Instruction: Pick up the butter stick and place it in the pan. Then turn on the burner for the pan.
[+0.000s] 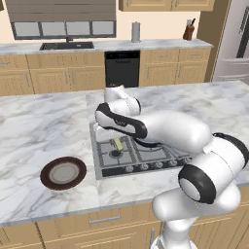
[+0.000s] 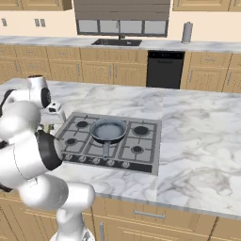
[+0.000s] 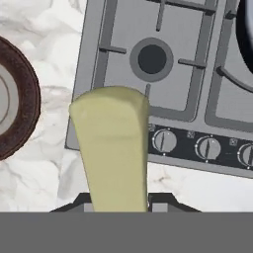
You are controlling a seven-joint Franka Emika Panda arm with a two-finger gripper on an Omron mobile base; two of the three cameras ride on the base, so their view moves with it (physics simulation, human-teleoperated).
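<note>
The gripper (image 3: 118, 205) is clamping the butter stick (image 3: 112, 148) between its two finger tips (image 3: 160, 201), holding it in the air above the left front corner of the stove (image 3: 163, 94), over the burner there and the row of knobs (image 3: 207, 147). The pan (image 2: 108, 130) is sitting on the middle burner of the stove. A dark brown plate (image 1: 63, 173) is lying on the counter (image 1: 44, 131) left of the stove, near the counter's front edge.

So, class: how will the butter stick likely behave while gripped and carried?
The butter stick keeps straight edges in the shut gripper, so probably stiff. Its flat faces suggest it won't roll. Held at one end, it might tilt.
</note>
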